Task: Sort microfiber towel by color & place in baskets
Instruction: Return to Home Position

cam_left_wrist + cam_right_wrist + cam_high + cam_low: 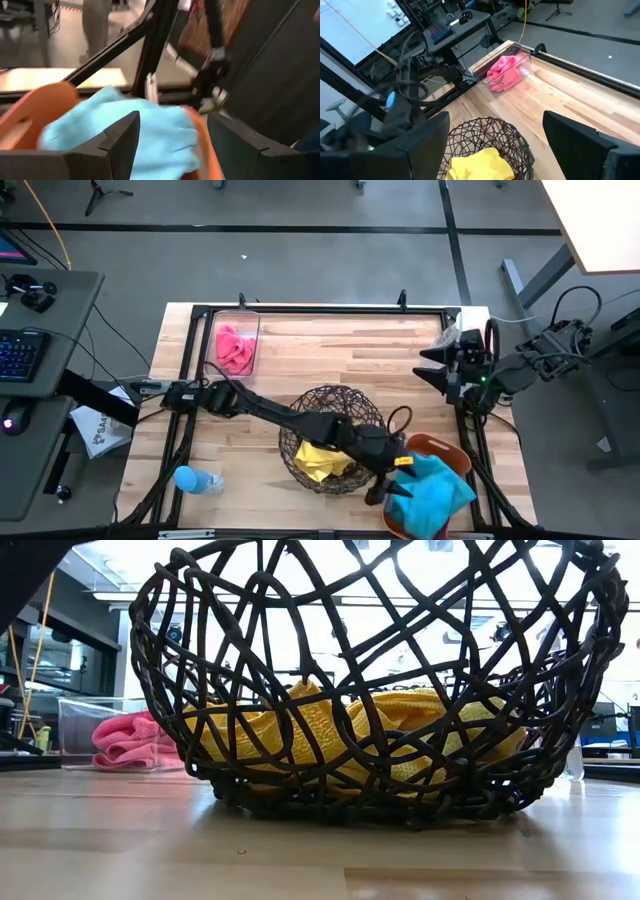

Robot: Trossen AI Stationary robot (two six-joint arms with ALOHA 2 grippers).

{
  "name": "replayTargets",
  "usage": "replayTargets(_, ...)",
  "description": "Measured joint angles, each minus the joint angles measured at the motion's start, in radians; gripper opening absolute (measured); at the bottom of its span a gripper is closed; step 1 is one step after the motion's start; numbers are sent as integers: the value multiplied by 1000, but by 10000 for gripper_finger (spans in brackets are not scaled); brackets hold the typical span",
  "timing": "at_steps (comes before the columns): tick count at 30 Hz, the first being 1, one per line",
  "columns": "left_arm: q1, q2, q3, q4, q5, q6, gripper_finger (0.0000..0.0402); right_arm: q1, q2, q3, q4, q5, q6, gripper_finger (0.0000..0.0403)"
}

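High view: the left arm reaches from the left edge of the desk (pixel 340 350) across the round dark wire basket (pixel 335 392), and its pincer (pixel 388 492) hangs at the rim of the salmon-orange tub (pixel 445 448), on the side facing the wire basket. The tub stands at the picture's lower right corner of the desk, just beside the basket. A teal blue towel (pixel 437 490) is heaped in the tub and bulges above its rim. In the left wrist view the two fingers of this pincer stand spread with nothing between them, the blue towel just past them; whether they touch the cloth cannot be told. A yellow towel (pixel 320 460) lies bunched in the bottom of the wire basket, as the low view also shows through the mesh. A pink towel (pixel 236 350) sits folded in the clear plastic bin (pixel 252 328) toward the upper left of the desk. The right arm waits at the desk's right edge, its pincer (pixel 428 365) spread wide, empty, and pointing inward over the wood. A light-blue bottle (pixel 197 479) lies near the lower left corner.
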Motion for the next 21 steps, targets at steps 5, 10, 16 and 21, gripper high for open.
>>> replayTargets(5, 48, -115, -2, -341, -2, 98, 220, 0, -10, 0, 2, 9, 0, 316)
replayTargets(10, 129, -339, -68, -674, -2, 183, 201, 0, -12, 0, 2, 10, 13, 316)
replayTargets(16, 246, -737, -542, -536, -45, 149, 166, 0, 1, 0, 3, 13, 23, 316)
replayTargets(21, 279, -1155, -1189, 41, -117, -12, 132, 0, 22, 0, 3, 25, 40, 316)
